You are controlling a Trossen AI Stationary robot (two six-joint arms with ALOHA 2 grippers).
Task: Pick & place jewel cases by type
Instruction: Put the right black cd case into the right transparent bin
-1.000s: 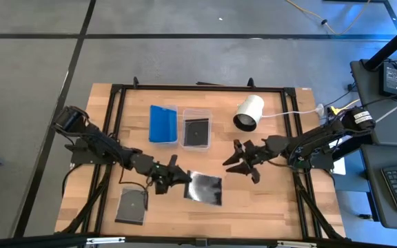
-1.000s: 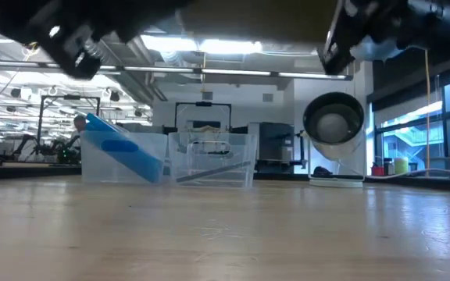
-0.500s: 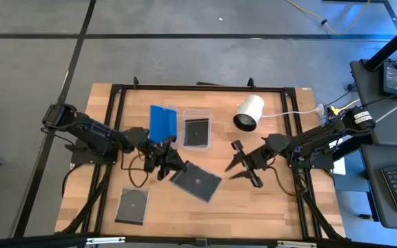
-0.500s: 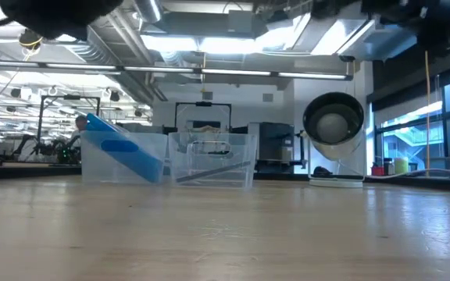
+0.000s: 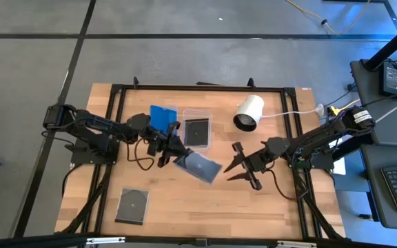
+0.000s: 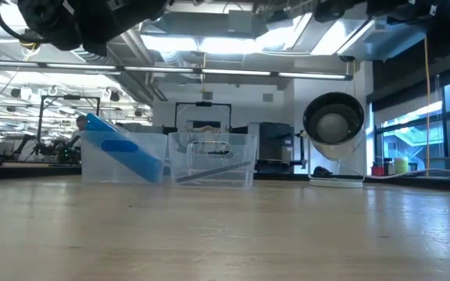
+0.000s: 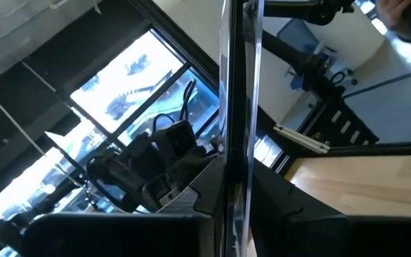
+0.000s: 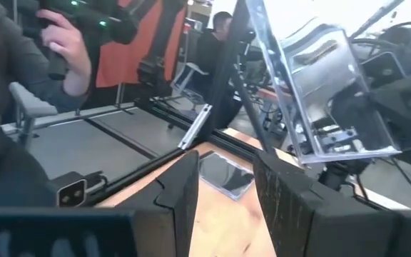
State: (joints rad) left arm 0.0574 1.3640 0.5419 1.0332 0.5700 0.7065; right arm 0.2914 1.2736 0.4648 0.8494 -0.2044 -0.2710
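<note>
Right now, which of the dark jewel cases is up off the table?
The dark case held by the left claw, tilted in the air near the tubs. The other two rest: one in the clear tub, one flat on the table.

high: straight down over desk [image 5: 253,200]. low: level at desk top. both catch tubs [image 6: 166,156] toward 12 o'clock.
</note>
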